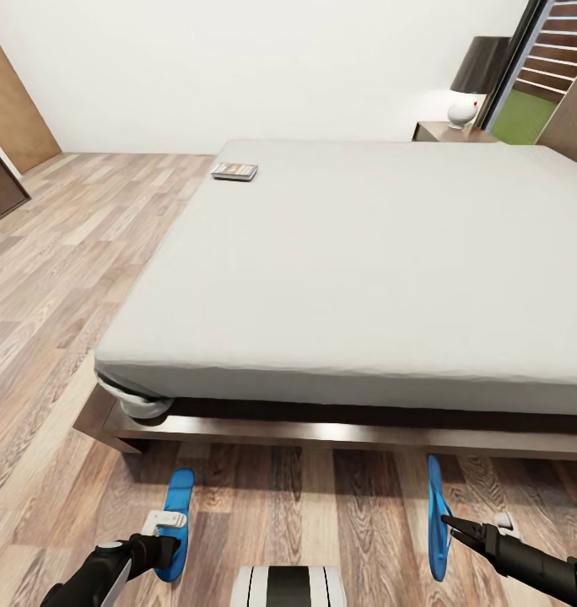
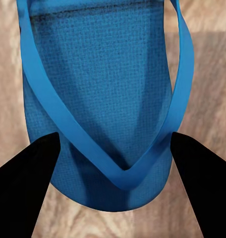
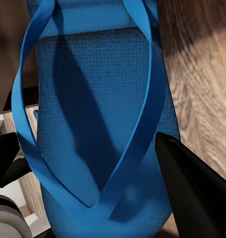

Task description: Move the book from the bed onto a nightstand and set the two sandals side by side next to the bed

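Observation:
The book (image 1: 234, 171) lies on the far left corner of the bed (image 1: 364, 270), well away from both arms. One blue sandal (image 1: 176, 506) is held above the floor in front of the bed frame. My left gripper (image 1: 167, 546) is closed across its width, and in the left wrist view its fingers (image 2: 26, 171) straddle the sandal (image 2: 100, 89). The other sandal (image 1: 435, 514) is held up at the right. My right gripper (image 1: 447, 523) is shut across the width of this sandal (image 3: 93, 99). A nightstand (image 1: 444, 131) stands beyond the bed.
A dark-shaded lamp (image 1: 478, 66) and a white round object (image 1: 462, 110) sit on the nightstand. A dark low cabinet (image 1: 0, 190) stands at the far left. Wood-plank floor (image 1: 69, 253) stretches left of the bed. My white base (image 1: 290, 586) sits between the sandals.

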{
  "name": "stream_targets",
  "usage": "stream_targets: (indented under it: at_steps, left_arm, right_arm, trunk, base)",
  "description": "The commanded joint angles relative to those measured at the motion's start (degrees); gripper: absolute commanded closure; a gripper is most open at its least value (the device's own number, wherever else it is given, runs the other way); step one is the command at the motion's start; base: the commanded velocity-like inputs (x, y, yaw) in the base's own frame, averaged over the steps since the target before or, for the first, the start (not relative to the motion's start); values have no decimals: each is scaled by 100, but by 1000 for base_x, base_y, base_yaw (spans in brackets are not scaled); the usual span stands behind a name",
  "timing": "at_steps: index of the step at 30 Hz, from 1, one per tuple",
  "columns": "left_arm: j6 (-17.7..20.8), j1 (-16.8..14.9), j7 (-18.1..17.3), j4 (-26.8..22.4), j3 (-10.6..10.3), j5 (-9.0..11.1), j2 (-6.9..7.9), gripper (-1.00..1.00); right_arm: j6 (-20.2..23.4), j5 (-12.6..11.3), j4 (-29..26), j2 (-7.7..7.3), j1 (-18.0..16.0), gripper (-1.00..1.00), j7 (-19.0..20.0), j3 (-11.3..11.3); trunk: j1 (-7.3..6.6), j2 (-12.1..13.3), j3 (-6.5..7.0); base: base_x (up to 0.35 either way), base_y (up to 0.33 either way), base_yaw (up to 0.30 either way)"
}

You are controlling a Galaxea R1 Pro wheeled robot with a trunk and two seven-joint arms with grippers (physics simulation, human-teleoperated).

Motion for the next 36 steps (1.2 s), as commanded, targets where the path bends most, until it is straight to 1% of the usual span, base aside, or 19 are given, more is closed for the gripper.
stream_targets:
  at_steps: [1,20,28,36]
  left_arm:
    - [30,-2,-50,-11,48,-57,-6,100]
    - [30,-2,-50,-11,46,-57,-7,100]
    - [30,0,-50,-11,46,-57,-10,100]
    - [30,-2,-50,-11,40,-57,-12,100]
  right_arm:
    - [83,-123,-133,-2,-8,100,12,-81]
    - [83,-123,-133,-2,-8,100,12,-73]
    - [73,-123,-126,-1,-8,100,16,-52]
    - [54,-123,156,-9,0,100,49,-39]
  trunk:
    - [1,-3,-25]
    - [50,-29,-446]
    - [50,-29,-446]
    - [50,-29,-446]
  base:
    - [0,0,0]
    - [0,0,0]
    - [0,0,0]
    - [0,0,0]
